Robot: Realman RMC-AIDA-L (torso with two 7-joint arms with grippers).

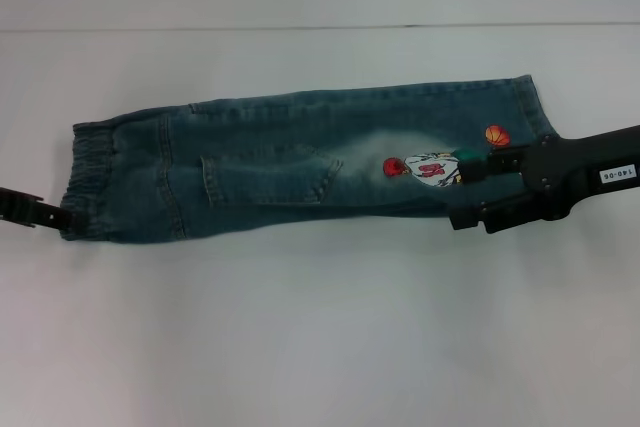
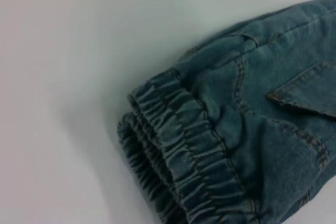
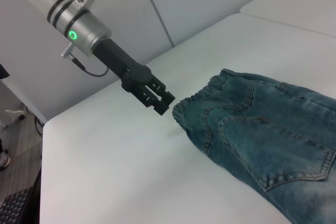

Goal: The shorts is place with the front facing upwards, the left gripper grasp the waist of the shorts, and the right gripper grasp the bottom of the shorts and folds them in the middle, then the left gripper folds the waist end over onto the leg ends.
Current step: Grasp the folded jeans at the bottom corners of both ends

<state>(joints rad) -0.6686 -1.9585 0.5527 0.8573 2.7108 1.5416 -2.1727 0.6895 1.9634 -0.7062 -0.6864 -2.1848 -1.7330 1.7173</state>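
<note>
I see the shorts (image 1: 300,162) lying flat on the table, already folded lengthwise, back pocket up. The waist of the shorts (image 1: 88,182) (gathered, puckered) is at my left side; the leg ends (image 1: 520,112), with the orange basketball print, are at my right

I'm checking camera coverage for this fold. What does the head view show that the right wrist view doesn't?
Only the head view shows the right hand over the leg ends by the cartoon print, and the shorts full length.
Only the right wrist view shows the left arm's green light and the table edge.
Both show the left hand at the waist, and the back pocket.
</note>
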